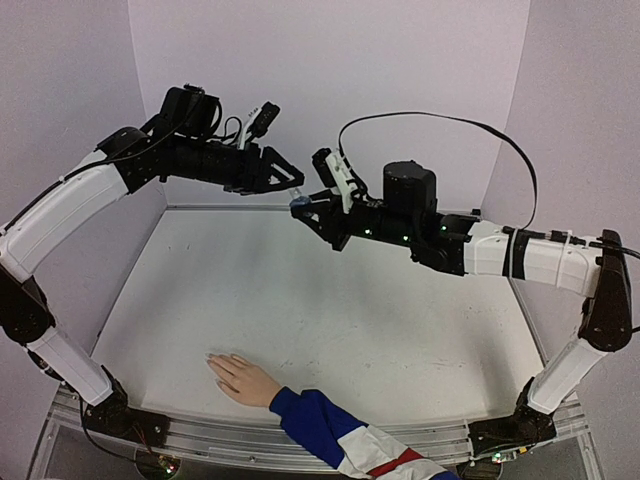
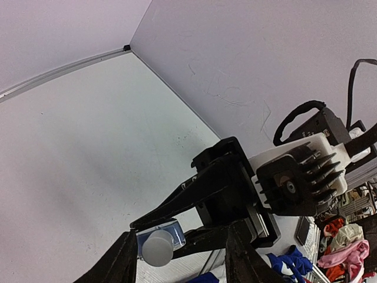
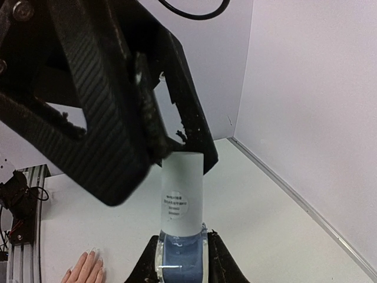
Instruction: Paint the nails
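Observation:
A small blue bottle (image 1: 298, 203) with a white cap (image 3: 181, 194) is held in the air over the far part of the table, with my right gripper (image 3: 182, 238) shut on its blue body (image 3: 179, 262). My left gripper (image 1: 287, 181) faces it from the left. Its fingers (image 2: 122, 259) stand open on either side of the cap (image 2: 157, 247), wider apart than the cap. The pale hand (image 1: 242, 378) lies flat at the near edge in a blue, white and red sleeve (image 1: 335, 432). Its nails (image 1: 212, 357) point left and also show in the right wrist view as nails (image 3: 94, 253).
Pale walls (image 1: 330, 70) enclose the white table (image 1: 330, 300) at the back and sides. A black cable (image 1: 450, 118) arcs above the right arm. A metal rail (image 1: 230, 435) runs along the near edge between the arm bases.

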Available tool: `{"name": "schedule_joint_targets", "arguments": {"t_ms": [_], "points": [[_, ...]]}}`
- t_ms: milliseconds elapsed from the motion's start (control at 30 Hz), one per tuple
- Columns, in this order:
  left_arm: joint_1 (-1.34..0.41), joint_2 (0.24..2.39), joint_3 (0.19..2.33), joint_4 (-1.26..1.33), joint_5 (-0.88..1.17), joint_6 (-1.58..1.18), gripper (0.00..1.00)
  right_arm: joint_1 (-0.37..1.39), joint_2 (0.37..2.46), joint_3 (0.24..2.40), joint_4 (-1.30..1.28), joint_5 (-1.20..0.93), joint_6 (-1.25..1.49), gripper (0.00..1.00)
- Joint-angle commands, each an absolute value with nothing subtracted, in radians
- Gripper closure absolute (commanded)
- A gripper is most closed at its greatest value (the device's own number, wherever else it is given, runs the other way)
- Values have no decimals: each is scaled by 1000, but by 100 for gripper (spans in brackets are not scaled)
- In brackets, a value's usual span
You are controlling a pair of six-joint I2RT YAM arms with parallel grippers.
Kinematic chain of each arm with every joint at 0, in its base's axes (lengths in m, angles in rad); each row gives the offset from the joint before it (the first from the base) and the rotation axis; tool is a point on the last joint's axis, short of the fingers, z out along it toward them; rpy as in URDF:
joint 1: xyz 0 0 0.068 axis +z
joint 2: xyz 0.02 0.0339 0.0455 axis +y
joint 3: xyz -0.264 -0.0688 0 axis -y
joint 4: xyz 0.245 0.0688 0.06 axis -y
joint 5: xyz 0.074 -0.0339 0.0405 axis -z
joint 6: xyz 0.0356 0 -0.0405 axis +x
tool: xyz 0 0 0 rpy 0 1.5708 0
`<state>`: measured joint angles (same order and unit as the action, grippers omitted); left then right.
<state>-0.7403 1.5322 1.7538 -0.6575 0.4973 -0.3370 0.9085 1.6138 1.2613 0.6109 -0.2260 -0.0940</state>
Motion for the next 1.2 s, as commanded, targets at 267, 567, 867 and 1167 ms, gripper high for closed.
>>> {"name": "schedule_joint_targets", "arguments": {"t_ms": [267, 567, 867, 1167], "points": [[-739, 1556, 1829, -704, 491, -318, 49, 911, 1596, 1321, 670, -250, -94, 100], [-739, 1567, 1839, -707, 491, -316, 64, 911, 1598, 1324, 670, -258, -94, 100], [-739, 1566, 1845, -708, 484, -314, 75, 911, 1598, 1326, 670, -264, -94, 100], [-739, 1558, 1853, -716, 451, -317, 96, 911, 1606, 1325, 667, -269, -107, 100]]}}
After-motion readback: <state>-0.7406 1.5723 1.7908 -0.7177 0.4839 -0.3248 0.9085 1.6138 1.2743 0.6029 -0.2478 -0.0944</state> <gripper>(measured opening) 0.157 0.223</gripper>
